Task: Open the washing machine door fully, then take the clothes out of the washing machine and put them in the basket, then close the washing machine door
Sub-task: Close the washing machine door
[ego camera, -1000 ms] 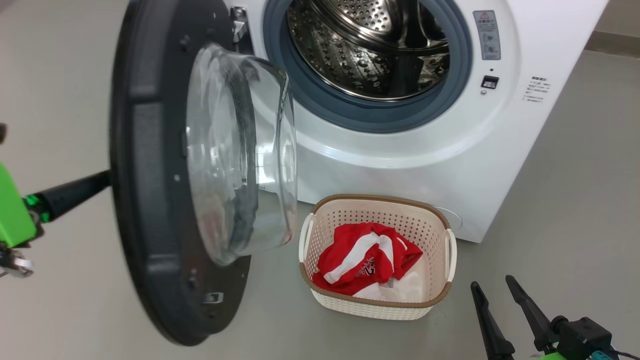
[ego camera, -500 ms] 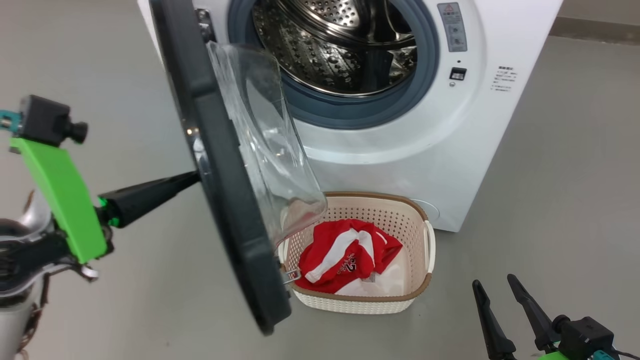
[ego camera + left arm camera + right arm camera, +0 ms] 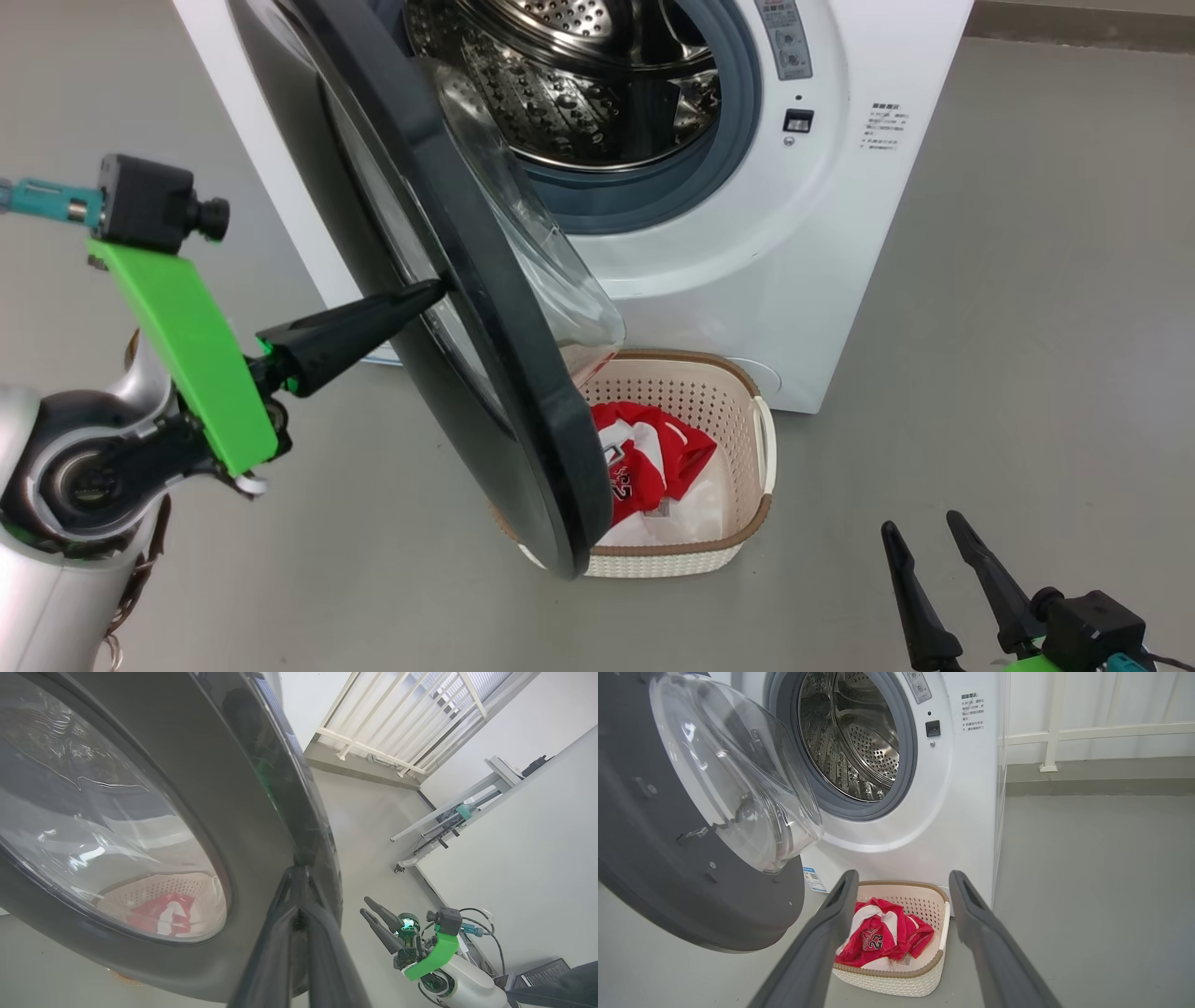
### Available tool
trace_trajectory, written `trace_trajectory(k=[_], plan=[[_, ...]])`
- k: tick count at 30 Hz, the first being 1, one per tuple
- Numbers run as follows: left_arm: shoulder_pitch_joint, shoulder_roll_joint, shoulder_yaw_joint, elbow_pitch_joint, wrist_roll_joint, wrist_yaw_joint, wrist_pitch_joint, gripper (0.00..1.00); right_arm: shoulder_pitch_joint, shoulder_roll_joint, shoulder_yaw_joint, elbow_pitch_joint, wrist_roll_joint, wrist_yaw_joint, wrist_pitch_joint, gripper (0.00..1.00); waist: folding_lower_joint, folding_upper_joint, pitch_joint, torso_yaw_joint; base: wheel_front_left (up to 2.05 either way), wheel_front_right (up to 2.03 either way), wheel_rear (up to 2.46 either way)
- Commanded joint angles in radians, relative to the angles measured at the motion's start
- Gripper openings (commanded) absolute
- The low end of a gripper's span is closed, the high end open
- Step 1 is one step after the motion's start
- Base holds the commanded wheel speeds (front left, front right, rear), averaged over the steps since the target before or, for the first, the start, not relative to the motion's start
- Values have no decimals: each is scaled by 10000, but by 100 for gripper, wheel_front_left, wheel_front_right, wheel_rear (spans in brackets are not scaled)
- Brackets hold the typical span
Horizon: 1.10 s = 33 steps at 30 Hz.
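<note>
The washing machine (image 3: 840,233) stands with its steel drum (image 3: 579,84) in view, no garments showing inside. The washing machine door (image 3: 504,373) hangs half swung, its black rim edge-on to the head view and partly covering the basket (image 3: 738,392). My left gripper (image 3: 431,289) is shut, with its tips pressed on the door's outer face; in the left wrist view the left gripper (image 3: 299,870) meets the door (image 3: 187,788) at its rim. Red and white clothes (image 3: 653,457) lie in the basket. My right gripper (image 3: 929,541) is open and empty, low at the right; in the right wrist view the right gripper (image 3: 903,875) frames the basket (image 3: 896,980) and the clothes (image 3: 878,938).
Grey floor surrounds the machine. A white railing (image 3: 1064,732) runs along the wall behind it. The left wrist view shows a wheeled table (image 3: 448,816) beside a pale partition. A blue sticker (image 3: 813,879) marks the washer's lower front.
The door has swung from wide open toward the machine, with my shut left gripper following against its outer face. The head view has shifted. My right gripper has moved slightly farther from the basket.
</note>
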Motion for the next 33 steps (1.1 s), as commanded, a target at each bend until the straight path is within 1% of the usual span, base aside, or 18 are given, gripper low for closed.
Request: trace_trajectory(k=[1, 9, 18, 22, 26, 31, 32, 33], plan=[[-558, 392, 365, -167, 36, -69, -101, 0, -293, -98, 241, -232, -74, 73, -65, 100, 0, -1, -5, -14, 0, 0, 0], [-461, 616, 29, -25, -148, -69, -685, 0, -200, -91, 233, -214, -71, 73, -65, 100, 0, -1, -149, 52, 0, 0, 0], [356, 969, -15, 93, -486, -69, -1505, 1, -65, -86, 243, -203, -83, 73, -65, 100, 0, -1, -355, 262, 0, 0, 0], [1001, 1123, -11, 136, -578, -69, -1971, 16, 26, -79, 235, -204, -85, 73, -65, 100, 0, -1, -478, 390, 0, 0, 0], [1709, 1212, 69, 208, -784, -69, -2442, 23, 76, -72, 271, -202, -89, 73, -65, 100, 0, -1, -534, 502, 0, 0, 0], [2511, 1238, 92, 391, -831, -69, -3140, 46, 39, -88, 271, -218, -82, 73, -65, 100, 0, -1, -517, 684, 0, 0, 0], [2511, 1238, 92, 391, -831, -69, -3140, 46, 39, -88, 271, -218, -82, 73, -65, 100, 0, -1, -517, 684, 0, 0, 0], [2676, 1194, 121, 461, -880, -69, -3313, 59, 42, -87, 273, -217, -81, 73, -65, 100, 0, -1, -526, 712, 0, 0, 0]])
